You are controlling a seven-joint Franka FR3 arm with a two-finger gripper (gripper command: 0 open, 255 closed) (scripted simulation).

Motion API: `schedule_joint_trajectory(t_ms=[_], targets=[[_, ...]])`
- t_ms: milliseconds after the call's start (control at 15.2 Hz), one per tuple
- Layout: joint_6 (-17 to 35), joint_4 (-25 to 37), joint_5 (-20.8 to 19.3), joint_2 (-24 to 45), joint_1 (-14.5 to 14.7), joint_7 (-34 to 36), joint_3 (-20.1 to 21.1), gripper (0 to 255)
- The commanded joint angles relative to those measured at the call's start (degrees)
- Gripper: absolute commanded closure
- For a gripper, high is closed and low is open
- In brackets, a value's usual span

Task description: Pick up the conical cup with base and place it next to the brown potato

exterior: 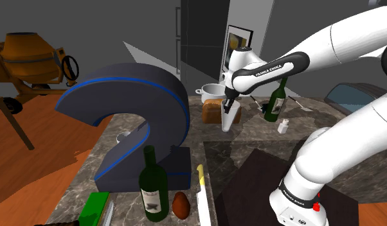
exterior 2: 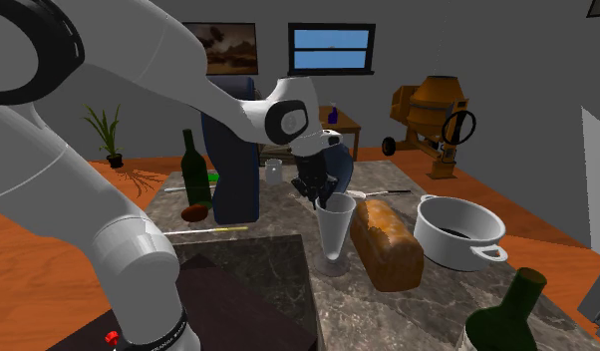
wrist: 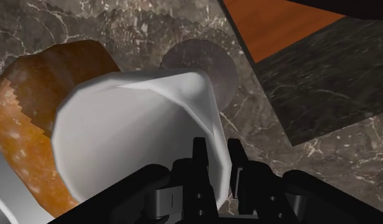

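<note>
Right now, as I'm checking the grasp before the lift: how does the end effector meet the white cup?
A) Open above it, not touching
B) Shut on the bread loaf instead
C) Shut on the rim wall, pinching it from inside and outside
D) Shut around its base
C: in the wrist view the end effector clasps the white cup at its rim, with the thin wall running between the two sides of the grip.

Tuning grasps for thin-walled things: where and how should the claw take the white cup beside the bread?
Take the cup by its rim, from above, one finger inside the wall, one outside, on the side away from the bread. Its wide mouth faces up, it narrows downward, and the bread crowds one side. The claw pinches it so.
</note>
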Motion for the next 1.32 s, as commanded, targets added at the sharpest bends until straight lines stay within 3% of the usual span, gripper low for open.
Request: schedule_joint_trajectory(t_ms=[0,1254], targets=[[0.00,-0.02,0.00,0.02,-0.01,0.00,-0.01,255],[-15.77,10.96,1.93,-4.89,0.72,-2.32,0.77,255]])
